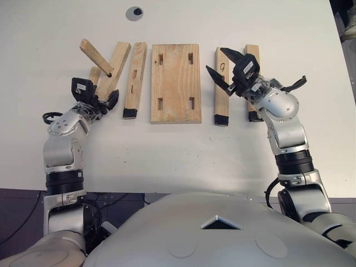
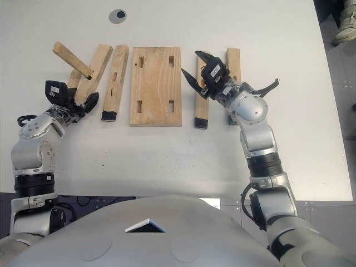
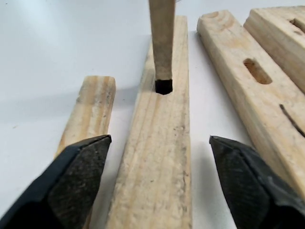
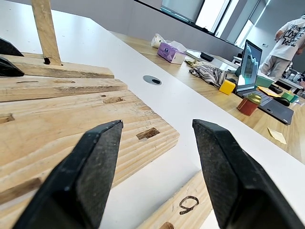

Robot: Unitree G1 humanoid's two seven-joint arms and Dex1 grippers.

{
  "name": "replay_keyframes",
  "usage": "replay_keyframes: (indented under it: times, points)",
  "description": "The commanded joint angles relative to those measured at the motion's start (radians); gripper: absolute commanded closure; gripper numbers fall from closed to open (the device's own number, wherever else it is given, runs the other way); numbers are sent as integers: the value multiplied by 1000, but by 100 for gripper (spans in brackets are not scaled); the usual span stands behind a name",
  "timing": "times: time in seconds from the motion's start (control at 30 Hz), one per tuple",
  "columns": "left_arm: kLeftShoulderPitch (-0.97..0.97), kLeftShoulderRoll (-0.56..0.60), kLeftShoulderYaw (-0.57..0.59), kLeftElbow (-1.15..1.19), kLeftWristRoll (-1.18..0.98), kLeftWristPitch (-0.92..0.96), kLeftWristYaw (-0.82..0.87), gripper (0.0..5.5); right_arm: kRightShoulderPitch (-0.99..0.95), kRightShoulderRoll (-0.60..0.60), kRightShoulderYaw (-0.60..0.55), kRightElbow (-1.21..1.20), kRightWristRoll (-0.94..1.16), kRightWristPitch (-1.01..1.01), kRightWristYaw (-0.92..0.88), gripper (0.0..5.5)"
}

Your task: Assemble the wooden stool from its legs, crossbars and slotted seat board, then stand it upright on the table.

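Note:
The slotted seat board (image 1: 175,83) lies flat mid-table. Left of it lie two legs: one (image 1: 135,80) bare, the other (image 1: 115,69) with a crossbar (image 1: 95,57) stuck in its hole and slanting up. A short wooden piece (image 3: 88,114) lies beside that leg. My left gripper (image 1: 104,100) is open, its fingers (image 3: 81,186) on either side of this leg's near end (image 3: 157,167). Two more legs (image 1: 221,86) (image 1: 253,83) lie right of the board. My right gripper (image 1: 214,58) hovers open and empty over the nearer one, by the board's right edge (image 4: 157,136).
A grey round cap (image 1: 134,13) sits in the white table (image 1: 178,150) at the far side. The table's front edge runs just behind both elbows. Beyond the far edge stands another desk with a laptop (image 4: 250,67) and small items.

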State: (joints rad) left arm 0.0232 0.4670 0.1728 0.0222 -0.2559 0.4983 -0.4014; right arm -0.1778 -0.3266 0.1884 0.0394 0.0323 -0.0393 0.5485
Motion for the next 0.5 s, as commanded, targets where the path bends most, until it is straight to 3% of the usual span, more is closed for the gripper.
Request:
replay_keyframes:
  times: [0.03,0.33,0.5]
  points:
    - [3,24,-17,30,10,51,-25,232,-5,-4,1,-3,-8,3,6,281]
    - [-24,60,-26,31,20,49,-64,351,-9,2,4,4,-14,-4,0,281]
    - [-115,24,65,-101,-115,66,-80,351,-38,15,-36,14,32,17,-9,281]
